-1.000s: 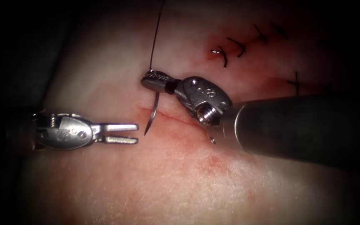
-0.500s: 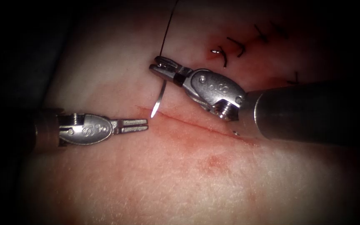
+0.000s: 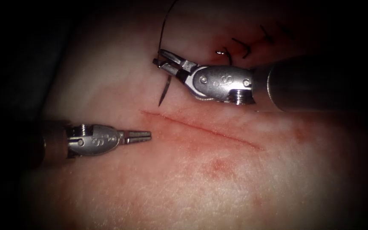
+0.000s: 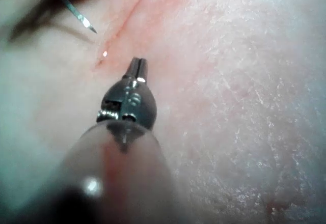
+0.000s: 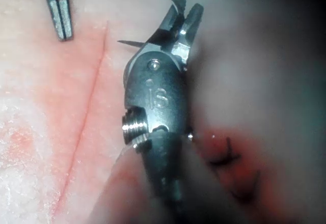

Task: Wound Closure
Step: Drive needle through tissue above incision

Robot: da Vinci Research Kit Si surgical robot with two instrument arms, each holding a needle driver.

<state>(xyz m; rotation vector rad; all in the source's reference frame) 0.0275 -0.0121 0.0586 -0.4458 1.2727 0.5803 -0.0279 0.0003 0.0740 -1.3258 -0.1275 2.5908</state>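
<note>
While needle point(image 3: 165, 87) above cut point(image 3: 201, 127), pale tissue point(image 3: 158, 187) around.

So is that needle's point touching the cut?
Apart. In the endoscope view the needle, held in the right pincer, ends above the cut, pale tissue between.

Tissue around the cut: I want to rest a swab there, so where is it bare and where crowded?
Bare: the tissue below the cut, right of the left tool. Crowded: above the cut, where the right tool holds the needle, with thread and older stitches.
</note>
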